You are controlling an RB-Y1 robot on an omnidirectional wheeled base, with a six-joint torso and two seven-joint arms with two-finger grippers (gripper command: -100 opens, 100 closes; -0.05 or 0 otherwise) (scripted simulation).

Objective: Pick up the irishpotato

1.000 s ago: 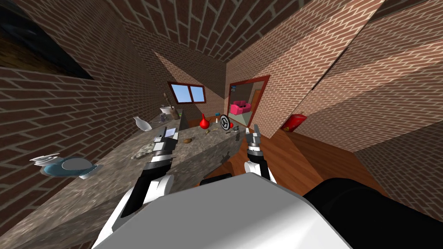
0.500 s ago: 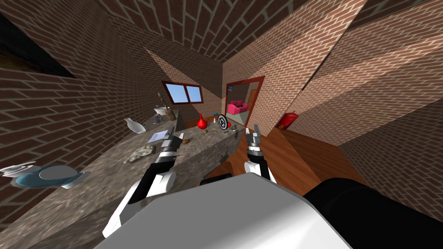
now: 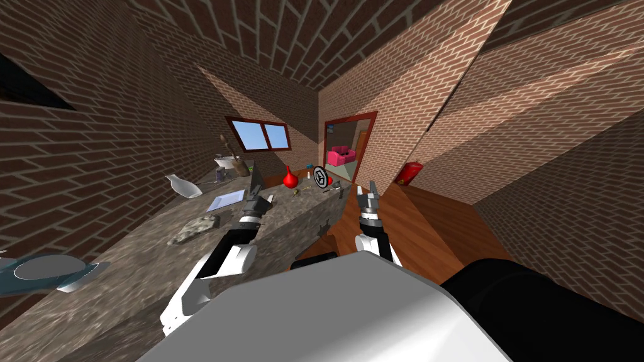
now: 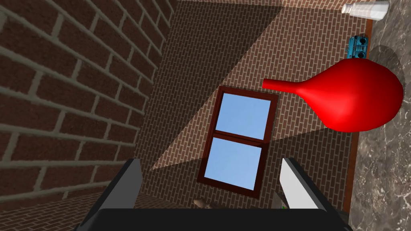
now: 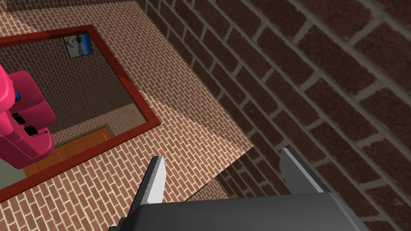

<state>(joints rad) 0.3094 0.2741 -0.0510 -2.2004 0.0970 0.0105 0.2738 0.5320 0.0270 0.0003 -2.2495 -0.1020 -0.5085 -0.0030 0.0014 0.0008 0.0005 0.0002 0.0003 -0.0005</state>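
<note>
Hovering over counter [image 3: 135,273], left hand [image 4: 210,160] fingers apart; right hand [image 5: 223,155] apart too; one red vase [image 4: 353,96].

Head view overlooks the counter [image 3: 126,276]; left wrist view, along the left gripper [image 4: 210,160], closely faces red vase [image 4: 353,96] and window [image 4: 241,140] (both shared).

Left fingers [image 4: 295,184] reached farther forward, seemingly.

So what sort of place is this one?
A room in a brick-walled house, possibly a kitchen: a long stone-look counter bearing a red vase, a window, and a doorway to a pink sofa.
</note>
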